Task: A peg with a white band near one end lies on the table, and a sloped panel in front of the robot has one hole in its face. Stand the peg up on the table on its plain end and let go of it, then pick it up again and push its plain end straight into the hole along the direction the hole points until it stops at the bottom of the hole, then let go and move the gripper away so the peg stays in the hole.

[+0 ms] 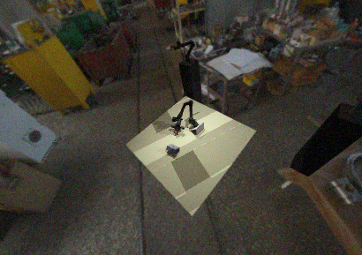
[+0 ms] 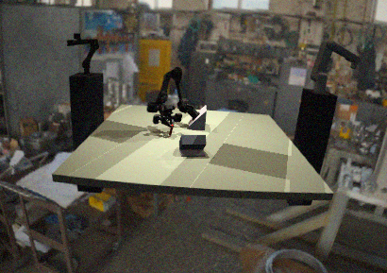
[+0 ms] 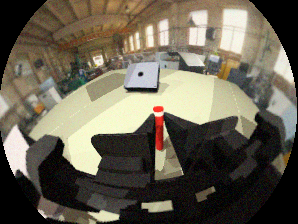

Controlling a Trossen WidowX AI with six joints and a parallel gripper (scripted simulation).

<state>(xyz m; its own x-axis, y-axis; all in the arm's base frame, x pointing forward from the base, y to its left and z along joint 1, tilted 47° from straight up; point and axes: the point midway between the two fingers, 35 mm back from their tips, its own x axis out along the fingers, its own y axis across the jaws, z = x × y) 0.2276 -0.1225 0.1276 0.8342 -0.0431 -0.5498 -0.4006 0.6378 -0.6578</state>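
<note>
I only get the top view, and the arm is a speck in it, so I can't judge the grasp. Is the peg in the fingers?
Observer: Yes. The wrist view shows the red peg clamped between the fingers.
Operator: Which way does it point?
Observer: In the exterior view it hangs nearly upright below the gripper, with its lower end close to the table. I cannot tell whether it touches.
Operator: Can you see the hole?
Observer: Yes, in the wrist view. The hole is a dark spot in the face of the panel, ahead of the peg.
</note>
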